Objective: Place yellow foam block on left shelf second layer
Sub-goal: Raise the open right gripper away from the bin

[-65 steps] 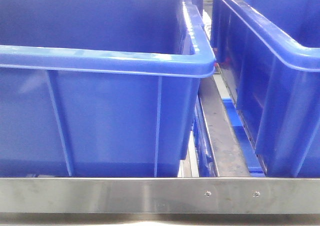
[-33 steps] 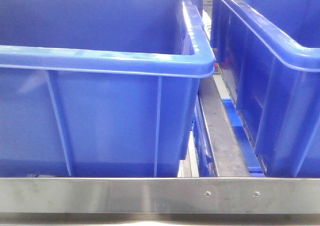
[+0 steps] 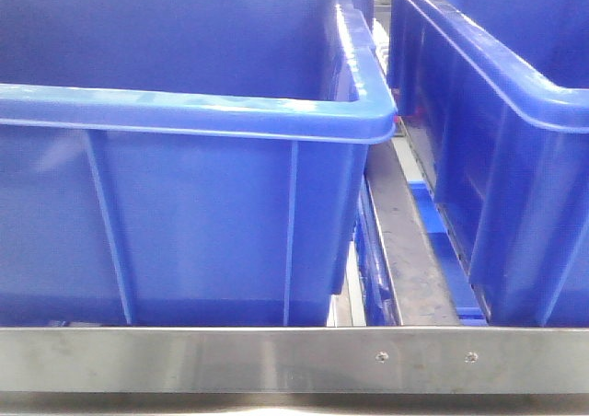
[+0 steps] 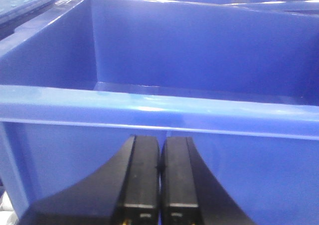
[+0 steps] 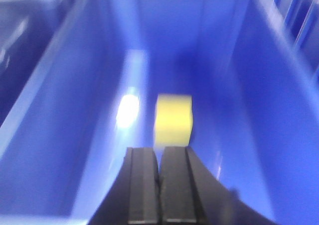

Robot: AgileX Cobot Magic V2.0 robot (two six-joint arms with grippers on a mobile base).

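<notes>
1. Yellow foam block (image 5: 173,119) sits on the floor of a deep blue bin (image 5: 75,135), roughly mid-floor and clear of both long walls. Nothing is touching it.
2. Right gripper (image 5: 160,185) hangs over the bin's near end, above and short of the block. Its fingers (image 5: 143,185) are pressed together, holding nothing.
3. Left gripper (image 4: 159,175) is parked outside the near wall of another blue bin (image 4: 149,105), just under the rim. Its fingers are also closed and empty.
4. Front view shows two large blue bins (image 3: 202,112) and parts of others behind a steel rail (image 3: 276,356). No shelf, block or arm is in it.
5. Risks, as I judge them:
   - Closed fingers driven down would shove or squash the foam instead of straddling it, so they need to open first.
   - Right wrist view is blurred, so the block's edges are soft and a misaligned pinch is likely.
   - High bin walls could catch the wrist on descent or lift-out.
   - Soft foam gripped on a corner may twist loose before reaching the shelf.
</notes>
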